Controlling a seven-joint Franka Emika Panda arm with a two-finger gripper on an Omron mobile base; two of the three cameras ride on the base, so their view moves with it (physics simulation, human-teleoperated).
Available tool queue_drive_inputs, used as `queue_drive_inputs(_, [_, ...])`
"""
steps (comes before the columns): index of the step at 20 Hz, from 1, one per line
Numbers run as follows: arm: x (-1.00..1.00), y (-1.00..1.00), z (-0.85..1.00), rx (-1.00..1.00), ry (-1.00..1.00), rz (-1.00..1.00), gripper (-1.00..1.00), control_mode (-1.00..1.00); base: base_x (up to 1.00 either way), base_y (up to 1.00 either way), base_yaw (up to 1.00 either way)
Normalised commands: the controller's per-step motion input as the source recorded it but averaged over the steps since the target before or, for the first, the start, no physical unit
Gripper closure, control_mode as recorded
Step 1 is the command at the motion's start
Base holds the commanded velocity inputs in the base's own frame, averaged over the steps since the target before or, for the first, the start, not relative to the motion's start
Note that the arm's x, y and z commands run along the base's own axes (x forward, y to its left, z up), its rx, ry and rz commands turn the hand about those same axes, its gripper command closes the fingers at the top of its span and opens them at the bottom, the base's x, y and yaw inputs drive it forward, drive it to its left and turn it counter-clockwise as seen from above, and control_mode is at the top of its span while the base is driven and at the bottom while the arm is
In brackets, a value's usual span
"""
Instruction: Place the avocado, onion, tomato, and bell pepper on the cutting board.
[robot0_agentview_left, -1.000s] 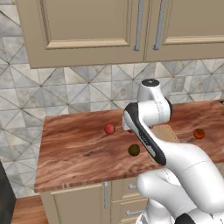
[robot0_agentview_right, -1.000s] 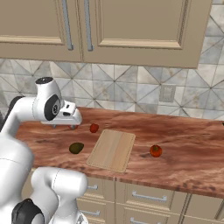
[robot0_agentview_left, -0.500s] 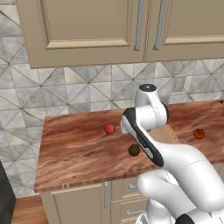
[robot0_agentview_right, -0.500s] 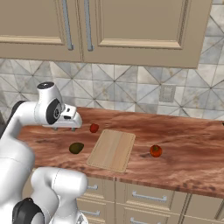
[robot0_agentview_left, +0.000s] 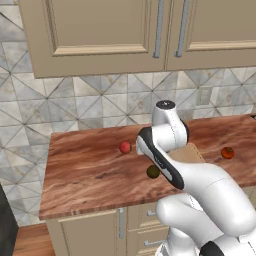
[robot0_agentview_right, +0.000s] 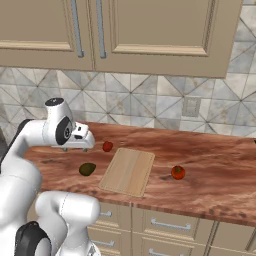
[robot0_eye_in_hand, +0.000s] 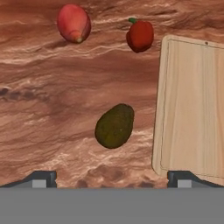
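Note:
In the hand view the dark olive avocado (robot0_eye_in_hand: 114, 126) lies on the counter just above and between my gripper's (robot0_eye_in_hand: 113, 178) two spread tips; the gripper is open and holds nothing. The pale cutting board (robot0_eye_in_hand: 192, 105) lies right of the avocado, bare. Beyond them sit the pinkish-red onion (robot0_eye_in_hand: 73, 22) and the red bell pepper (robot0_eye_in_hand: 140, 35). From the right base, the avocado (robot0_agentview_right: 87, 169) is left of the board (robot0_agentview_right: 128, 171), the pepper (robot0_agentview_right: 107, 146) is behind it, and the tomato (robot0_agentview_right: 177, 172) is to its right. My gripper (robot0_agentview_right: 75, 148) hangs above the counter behind the avocado.
The reddish-brown wood counter (robot0_agentview_left: 85, 175) runs along a tiled wall, with beige cabinets overhead. In the left base view the onion (robot0_agentview_left: 125, 147), the avocado (robot0_agentview_left: 153, 171) and the tomato (robot0_agentview_left: 227, 152) show around my arm, which covers part of the board (robot0_agentview_left: 192, 152).
The hand has sunk a little toward the counter over the last second. The vegetables and the board have stayed where they were.

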Motion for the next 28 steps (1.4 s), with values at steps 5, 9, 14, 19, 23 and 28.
queue_drive_inputs(5, [0.06, 0.09, -0.21, 0.0, 0.0, 0.0, -1.0, -1.0, 0.0, 0.0, 0.0])
queue_drive_inputs(9, [0.09, 0.0, -0.21, 0.0, 0.0, 0.0, -1.0, -1.0, 0.0, 0.0, 0.0])
queue_drive_inputs(14, [0.05, 0.0, -0.22, 0.0, 0.0, 0.0, -1.0, -1.0, 0.0, 0.0, 0.0])
queue_drive_inputs(19, [0.08, 0.0, -0.28, 0.0, 0.0, 0.0, -1.0, -1.0, 0.0, 0.0, 0.0])
queue_drive_inputs(23, [0.07, 0.0, -0.17, 0.0, 0.02, 0.0, -1.0, -1.0, 0.0, 0.0, 0.0])
queue_drive_inputs(28, [0.12, 0.0, -0.13, 0.0, 0.03, 0.0, -1.0, -1.0, 0.0, 0.0, 0.0])
